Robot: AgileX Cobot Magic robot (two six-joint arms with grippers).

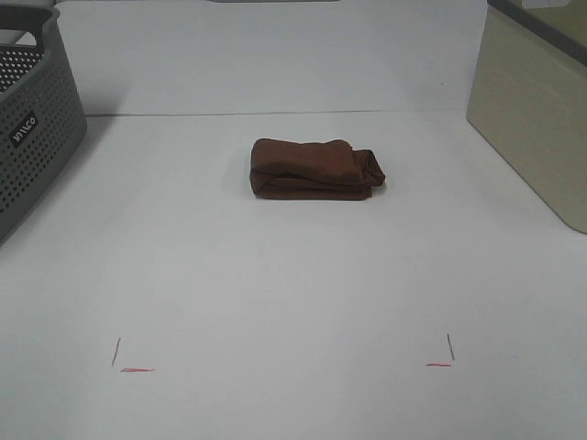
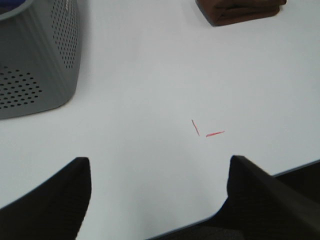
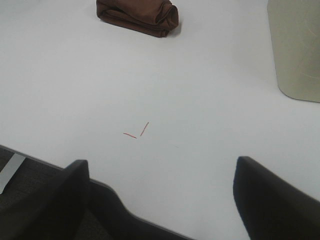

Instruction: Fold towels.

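Towel: dark reddish-brown terry towel (image 1: pixel 316 169), lying as a compact folded bundle on the white tabletop (image 1: pixel 293 293), near the middle and toward the far side; layered edges face the camera, one end looks rolled and lumpy.
Surroundings: grey perforated plastic basket (image 1: pixel 32 119) at far left, beige rectangular bin (image 1: pixel 537 110) at far right, both well apart from the towel; red corner marks (image 1: pixel 133 365) on the near part of the table.
Left gripper: (image 2: pixel 160 200) we see its dark fingers spread wide with only bare table between them, holding nothing, near the table's front edge.
Right gripper: (image 3: pixel 162 200) likewise spread apart and empty, near the front edge, well apart from the towel.
Stage, our reading: the fold appears done or close to it; neither arm is touching the cloth.
Doing it well, our judgement: if any tidying is left, we would square up the bulging end, pressing lightly from above so the layers do not slip; a pinch on one layer alone could pull the stack open.
Risk: dragging the bundle sideways would likely undo the fold.
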